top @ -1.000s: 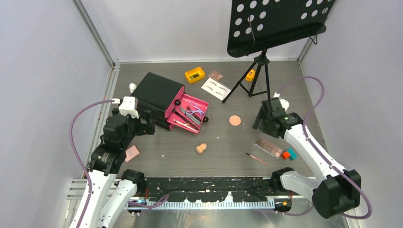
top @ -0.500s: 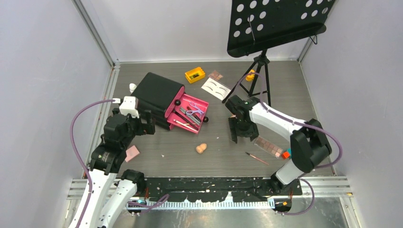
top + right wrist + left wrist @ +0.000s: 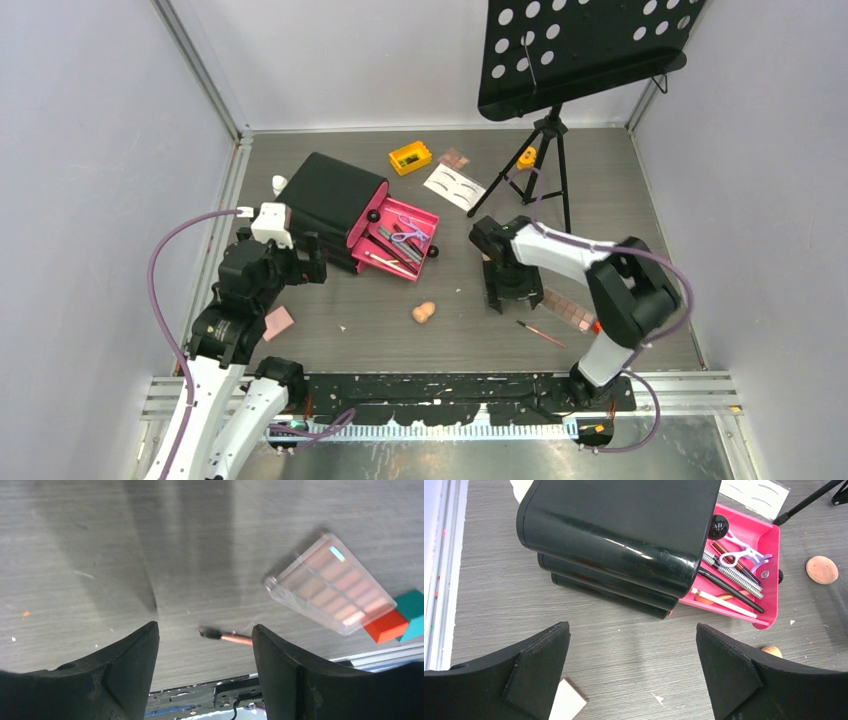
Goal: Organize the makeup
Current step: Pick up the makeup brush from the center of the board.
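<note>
My right gripper [image 3: 503, 297] [image 3: 205, 628] hangs open over bare table, nothing between its fingers. Just beyond its fingertips lies a thin brush [image 3: 227, 637] [image 3: 540, 333]. A brown palette [image 3: 330, 582] [image 3: 565, 308] lies to the right, with an orange block [image 3: 385, 628] and a teal block [image 3: 413, 609] beside it. My left gripper [image 3: 632, 627] [image 3: 305, 268] stands wide open and empty in front of the black chest [image 3: 335, 198]. Its pink drawer [image 3: 396, 240] is pulled out and holds lilac scissors [image 3: 744, 556] and brushes. A round peach sponge [image 3: 822, 570] lies right of the drawer, mostly hidden under my right arm in the top view.
An egg-shaped peach sponge [image 3: 424, 312] and a pink pad [image 3: 278, 322] lie near the front. A yellow box [image 3: 410, 157], small palette [image 3: 454, 158] and eyebrow card [image 3: 454, 186] sit at the back. The music stand [image 3: 580, 50] tripod stands back right. A white bottle [image 3: 279, 184] is behind the chest.
My right arm has swung left from the table's right side and come down near the round sponge, palette and brush. The left arm has not moved.
</note>
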Robot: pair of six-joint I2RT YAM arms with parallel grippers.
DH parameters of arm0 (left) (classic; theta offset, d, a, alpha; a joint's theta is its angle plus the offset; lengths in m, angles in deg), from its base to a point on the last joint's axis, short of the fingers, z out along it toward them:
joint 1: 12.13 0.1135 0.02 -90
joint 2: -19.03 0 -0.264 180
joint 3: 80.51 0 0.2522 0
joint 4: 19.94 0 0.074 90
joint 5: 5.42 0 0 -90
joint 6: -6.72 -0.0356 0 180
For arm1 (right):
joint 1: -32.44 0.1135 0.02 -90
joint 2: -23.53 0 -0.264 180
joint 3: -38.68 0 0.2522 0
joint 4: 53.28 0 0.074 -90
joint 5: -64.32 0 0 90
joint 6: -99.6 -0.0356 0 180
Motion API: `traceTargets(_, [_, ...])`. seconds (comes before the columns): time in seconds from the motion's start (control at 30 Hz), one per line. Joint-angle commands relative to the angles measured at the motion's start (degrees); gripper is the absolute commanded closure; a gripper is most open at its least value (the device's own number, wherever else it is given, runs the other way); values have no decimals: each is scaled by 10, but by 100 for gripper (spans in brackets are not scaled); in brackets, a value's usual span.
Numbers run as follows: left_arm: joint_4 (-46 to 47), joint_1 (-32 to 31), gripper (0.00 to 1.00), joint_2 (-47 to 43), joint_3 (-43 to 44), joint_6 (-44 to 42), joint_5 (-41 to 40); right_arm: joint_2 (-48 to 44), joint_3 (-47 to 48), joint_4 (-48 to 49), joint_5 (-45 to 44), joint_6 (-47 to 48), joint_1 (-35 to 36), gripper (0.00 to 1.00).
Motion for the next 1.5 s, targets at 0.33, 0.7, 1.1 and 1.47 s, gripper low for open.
traceTargets(0.33, [22,-2,0,-2,-1,-3,11,-146,-155,72,-55,-173,5,26])
traceTargets(0.7, [23,-2,0,5,0,-2,16,-239,-219,92,-44,-211,5,26])
traceTargets(1.1, [22,-2,0,4,0,-2,16,-266,-235,87,-38,-227,7,31])
traceTargets(1.47, [23,-2,0,4,0,-3,16,-266,-235,101,-38,-232,7,50])
